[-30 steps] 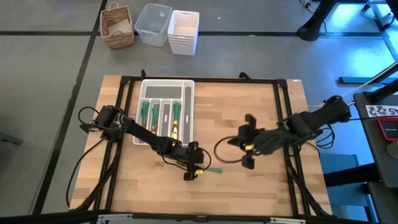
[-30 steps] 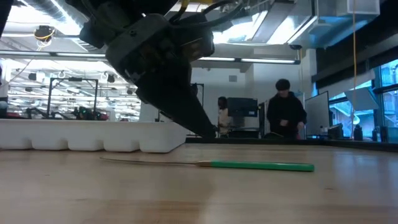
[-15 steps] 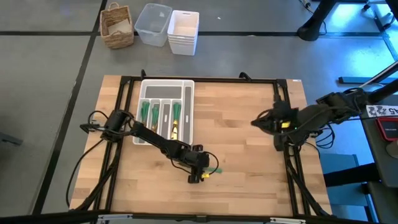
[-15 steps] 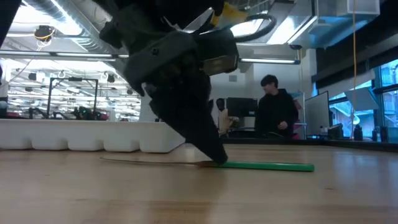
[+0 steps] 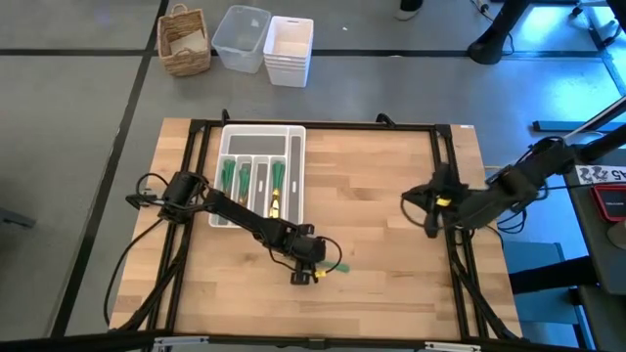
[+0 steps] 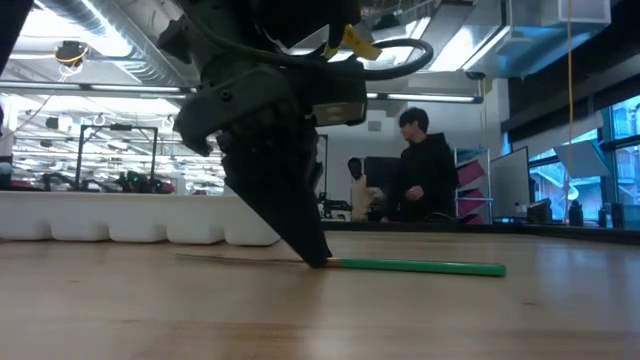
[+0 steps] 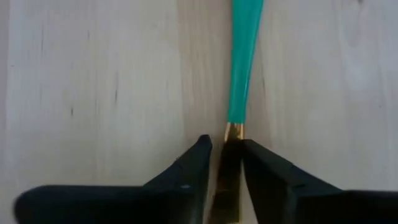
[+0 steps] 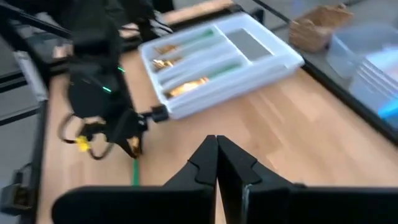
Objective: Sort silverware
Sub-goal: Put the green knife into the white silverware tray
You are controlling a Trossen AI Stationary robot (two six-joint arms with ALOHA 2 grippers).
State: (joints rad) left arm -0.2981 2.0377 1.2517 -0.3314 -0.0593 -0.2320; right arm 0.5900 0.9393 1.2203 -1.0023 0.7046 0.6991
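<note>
Left pincer straddles the gold neck of the knife, fingers narrowly apart, not clamped; green handle runs off toward 3 o'clock.

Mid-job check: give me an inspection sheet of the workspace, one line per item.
Surface: wooden table, mostly bare.
Job's things: one green-handled piece lying flat on the wood; others sorted in the white tray.
Clutter: nothing seen on the table.
Grippers: left gripper down at the table, fingers either side of the piece's gold neck; right gripper shut, empty, at the table's right edge.
Cables: loops beside both arms.
Surroundings: wicker basket, plastic bins on the floor; people behind.
</note>
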